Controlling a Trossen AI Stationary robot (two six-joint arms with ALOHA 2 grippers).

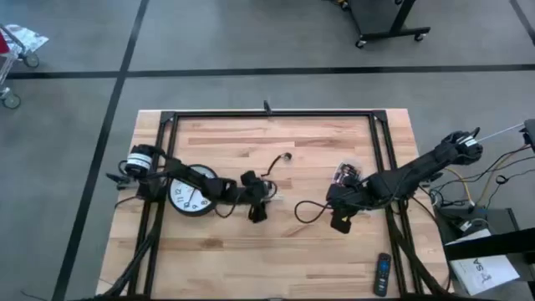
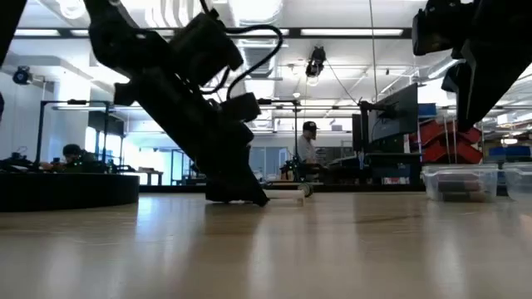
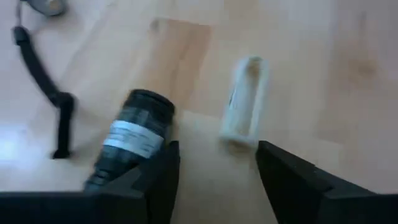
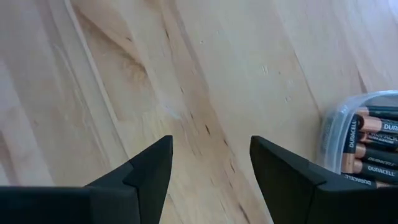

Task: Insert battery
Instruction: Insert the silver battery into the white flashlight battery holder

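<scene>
Item 1, left gripper (image 3: pixel 214 180): I see it low over the middle of the wooden table (image 1: pixel 276 251), its two dark fingers (image 3: pixel 155 180) spread apart and holding nothing. From above, the arm reaches in from the left, passing over the wall clock (image 1: pixel 191 195), which lies face up on the left part of the table.

Item 2, flashlight body (image 3: pixel 130 140): a black cylinder with a silver label band, lying on its side on the wood just beside the left gripper's finger. I cannot tell whether they touch.

Item 3, battery holder (image 3: pixel 244 102): a pale, whitish open cartridge, lying flat on the table just ahead of the spread fingers, near the flashlight body but apart from it. In the low view a pale piece (image 2: pixel 287 193) lies on the table by the tip of the left arm.

Item 4, black strap (image 3: pixel 46 93): a thin cord running across the wood, beside the flashlight body.

Item 5, right gripper (image 4: pixel 208 171): hovering over bare wood on the right part of the table, fingers spread, empty.

Item 6, battery tub (image 4: pixel 364 140): a clear plastic container of Duracell cells, near the right gripper, not touching it.

Item 7, remote control (image 1: pixel 382 273): dark, near the table's front right edge, well apart from both grippers.
</scene>
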